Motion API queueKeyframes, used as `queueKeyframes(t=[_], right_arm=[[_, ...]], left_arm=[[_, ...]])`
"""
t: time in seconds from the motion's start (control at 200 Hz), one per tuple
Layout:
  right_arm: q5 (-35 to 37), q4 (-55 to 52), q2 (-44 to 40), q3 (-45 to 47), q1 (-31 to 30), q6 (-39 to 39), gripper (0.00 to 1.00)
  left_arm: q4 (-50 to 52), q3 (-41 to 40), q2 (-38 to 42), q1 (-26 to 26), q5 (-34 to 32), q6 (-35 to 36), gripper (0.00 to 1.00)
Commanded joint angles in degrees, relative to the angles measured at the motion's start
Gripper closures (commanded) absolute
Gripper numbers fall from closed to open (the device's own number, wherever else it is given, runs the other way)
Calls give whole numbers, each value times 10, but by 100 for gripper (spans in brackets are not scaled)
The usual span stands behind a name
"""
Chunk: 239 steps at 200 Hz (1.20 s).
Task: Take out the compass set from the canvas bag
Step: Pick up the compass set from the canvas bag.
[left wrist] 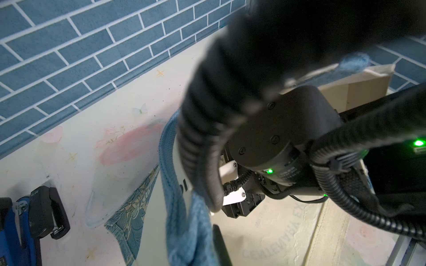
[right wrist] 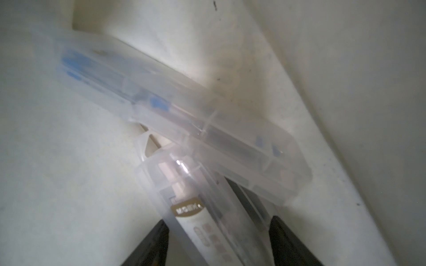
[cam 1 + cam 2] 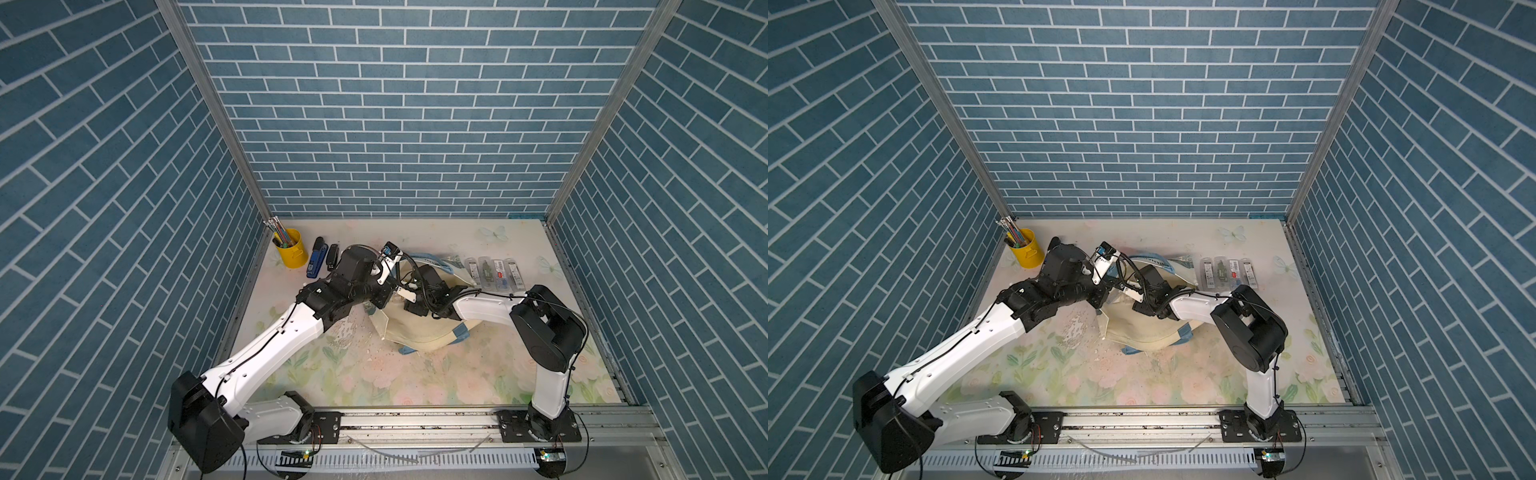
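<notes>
Canvas bag: you find the canvas bag [image 3: 419, 336] lying at the middle of the floral surface [image 3: 415, 382], with both arms meeting over its mouth.
Compass set: your compass set [image 2: 200, 207], a clear case with a white and gold part showing through, is inside the bag on the cream lining.
Second clear case: a second clear case [image 2: 184, 110] with blue parts lies crosswise over the far end of the first.
Right pincer: your right pincer [image 2: 216, 232] is inside the bag. Its dark fingers [image 2: 156, 244] stand apart on either side of the compass set, close against its walls. You cannot tell whether they press on it.
Left pincer: your left pincer [image 3: 386, 297] is closed at the bag's mouth, pinching the blue strap [image 1: 179, 207].
Row of clear cases: in both top views a row of clear cases [image 3: 492, 272] lies side by side on the surface just beyond the bag.
Far left corner: you see a yellow cup [image 3: 289, 249] of pens, with a blue stapler [image 3: 316, 257] and a black stapler [image 3: 332, 257] beside it.
</notes>
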<state>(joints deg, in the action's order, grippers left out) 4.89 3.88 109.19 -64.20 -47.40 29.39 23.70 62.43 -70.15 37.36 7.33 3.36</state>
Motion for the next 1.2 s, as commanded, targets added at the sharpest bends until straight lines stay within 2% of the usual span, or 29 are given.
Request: queueKeyframes(t=[0.0, 0.135, 0.43, 0.6, 0.735, 0.84, 1.015, 1.19], right_arm=[[-13, -50, 30, -22, 6, -21, 29], [-24, -75, 42, -42, 6, -27, 27], [-53, -180, 43, -102, 5, -74, 41], [-76, -234, 15, -116, 5, -109, 46], [-81, -244, 26, -124, 6, -123, 47], [-86, -256, 50, -140, 5, -132, 46], [-76, -257, 79, -149, 6, -135, 37], [-66, -259, 96, -160, 6, -137, 37]], left_arm=[[-30, 25, 3, 9, 46, 10, 100], [-30, 24, 3, 9, 44, 11, 100], [-29, 23, 6, 9, 36, 16, 100], [-30, 23, 5, 9, 36, 17, 100], [-30, 22, 6, 9, 35, 16, 100], [-31, 20, 6, 9, 34, 16, 100], [-30, 22, 7, 9, 34, 17, 100], [-30, 22, 8, 9, 33, 17, 100]])
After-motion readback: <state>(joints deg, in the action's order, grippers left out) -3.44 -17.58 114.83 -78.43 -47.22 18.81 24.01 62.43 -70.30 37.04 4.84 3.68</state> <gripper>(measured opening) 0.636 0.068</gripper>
